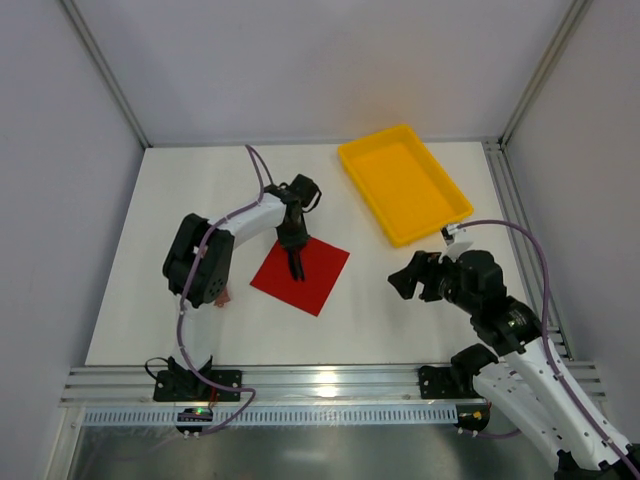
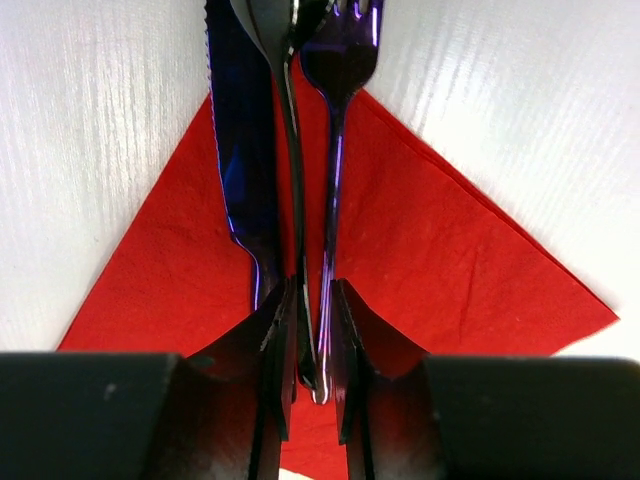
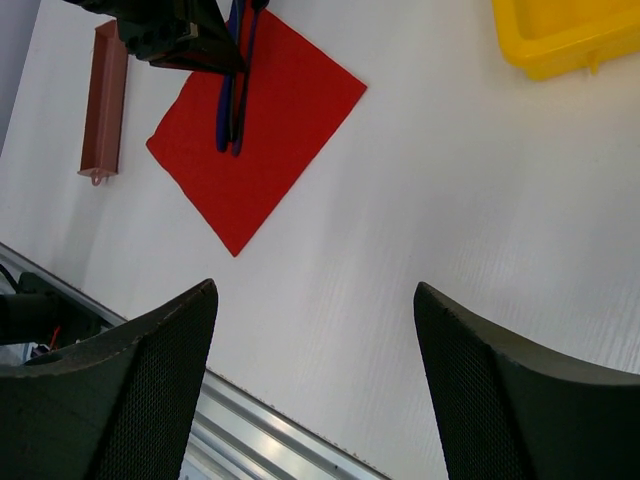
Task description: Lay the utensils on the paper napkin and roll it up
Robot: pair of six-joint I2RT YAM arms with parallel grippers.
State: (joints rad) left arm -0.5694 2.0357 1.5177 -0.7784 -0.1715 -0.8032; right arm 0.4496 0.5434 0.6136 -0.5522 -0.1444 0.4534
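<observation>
**A:** Why is the left end effector [image 2: 313, 290] so low over the thin, bright red square paper napkin [image 2: 450, 270]?

**B:** To set the slender glossy plastic utensils [image 2: 245, 150], blue-purple and black, roughly along its diagonal; I judge that line gives a roll the most paper. The handles run between its jaws, which stand narrow; whether they pinch or merely flank, I cannot tell.

**A:** And the napkin itself?

**B:** Flat on the white, faintly grained bench [image 2: 90, 120]; matte, soft, lightly creased. The cutlery appears to rest on it; stiff and shiny, with a serrated blade, a spoon bowl and fork tines reaching past one corner.

**A:** The right end effector [image 3: 315, 385]?

**B:** Wide and empty, hovering well apart, near the moulded yellow plastic tray [image 1: 400, 185]; a small brownish-red rectangular open tray lies near the napkin.
</observation>
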